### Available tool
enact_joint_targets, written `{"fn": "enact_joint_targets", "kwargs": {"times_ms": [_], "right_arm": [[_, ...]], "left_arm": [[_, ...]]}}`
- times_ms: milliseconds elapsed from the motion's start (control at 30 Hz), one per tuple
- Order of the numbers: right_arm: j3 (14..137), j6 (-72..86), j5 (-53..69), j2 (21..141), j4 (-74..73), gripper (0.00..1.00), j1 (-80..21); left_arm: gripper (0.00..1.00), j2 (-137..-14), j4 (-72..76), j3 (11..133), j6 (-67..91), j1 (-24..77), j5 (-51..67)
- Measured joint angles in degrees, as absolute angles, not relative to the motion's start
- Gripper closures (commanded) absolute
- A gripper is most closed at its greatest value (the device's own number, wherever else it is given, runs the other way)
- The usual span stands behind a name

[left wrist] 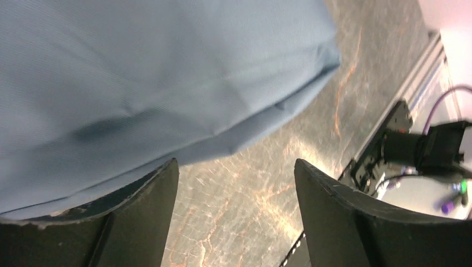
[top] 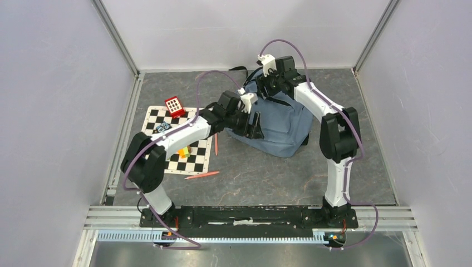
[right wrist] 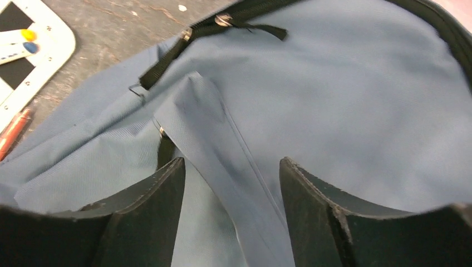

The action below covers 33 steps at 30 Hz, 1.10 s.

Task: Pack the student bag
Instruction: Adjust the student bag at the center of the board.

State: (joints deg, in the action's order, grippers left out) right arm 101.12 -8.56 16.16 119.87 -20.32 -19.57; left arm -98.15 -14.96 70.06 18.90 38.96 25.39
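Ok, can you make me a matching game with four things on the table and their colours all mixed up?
Things:
1. student bag
2. checkered mat
3. little box with buttons
4. pen nearest the arm bases

Colours:
A. red
B. orange
C. blue-grey
D. black and white

Right pairs: 1-C, 2-D, 3-A, 4-B.

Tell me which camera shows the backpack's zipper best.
The right wrist view: the dark zipper runs close up across the student bag, its metal slider clear. The top external view shows most of the bag, but the zipper is too small to make out. The left wrist view shows only plain fabric.
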Motion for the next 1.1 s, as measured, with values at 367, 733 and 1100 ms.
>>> {"fn": "enact_joint_targets", "kwargs": {"times_ms": [367, 733, 1100], "right_arm": [[87.8, 9.3, 7.2, 103.6, -16.3, 0.33, -20.0], [84.8, 22.3, 7.9, 107.0, -13.6, 0.42, -24.7], [88.2, 23.2, 7.2, 114.0, -13.5, 0.51, -25.1]], "left_arm": [[0.3, -98.0, -15.0, 78.1, 28.0, 29.6, 14.9], [0.46, -114.0, -11.9, 89.1, 30.6, 25.5, 16.8], [0.52, -119.5, -8.6, 93.3, 30.5, 25.3, 18.4]]}}
